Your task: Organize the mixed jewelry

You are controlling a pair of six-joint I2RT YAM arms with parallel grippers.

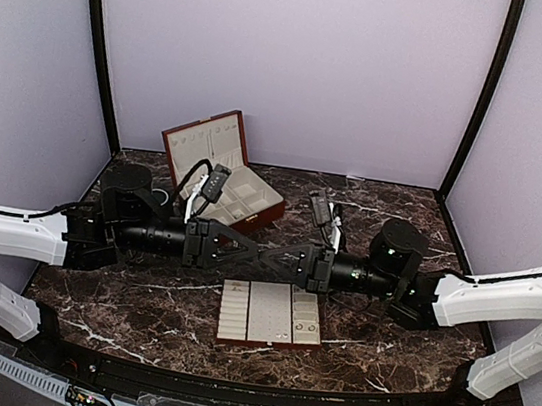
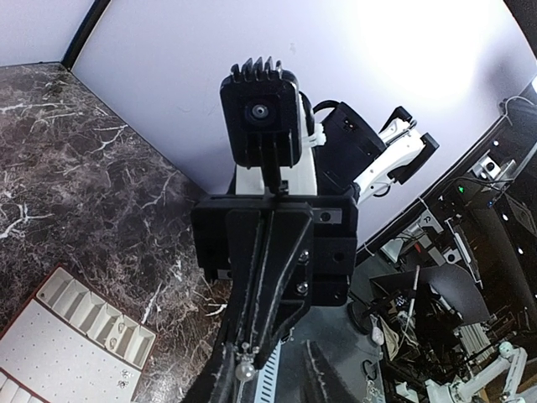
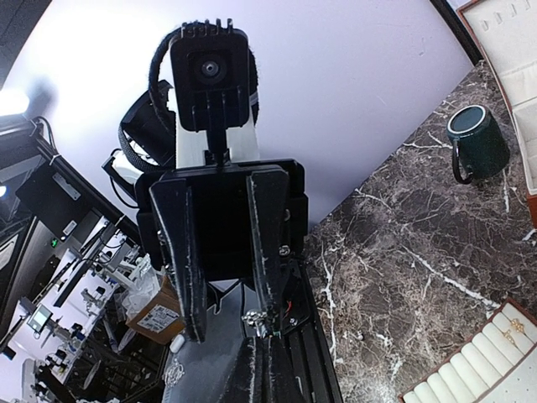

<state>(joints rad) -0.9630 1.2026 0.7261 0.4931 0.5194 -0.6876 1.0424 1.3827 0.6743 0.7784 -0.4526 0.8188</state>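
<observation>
A few pieces (image 1: 305, 325) rest in the tray (image 1: 266, 313); the right gripper (image 2: 246, 349), clamped tight, holds a pearl stud (image 2: 245, 369) unplaced between the left gripper (image 3: 235, 329)'s half-open jaws.

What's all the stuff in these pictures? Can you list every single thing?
table: one, dark brown marble with white veins, under everything
wooden box: one, red-brown, lid open, at the back of the table
cup: one, dark green, on the table beside the box
compartment tray: one, cream, near the front middle
small jewelry pieces: a few, shiny, lying in the tray
pearly piece: one, pale, at the right gripper's tips
left arm and right arm: two, white and black, reaching in from the sides
left gripper: one, black, fingers apart, facing the right gripper
right gripper: one, black, shut on the pearly piece
</observation>
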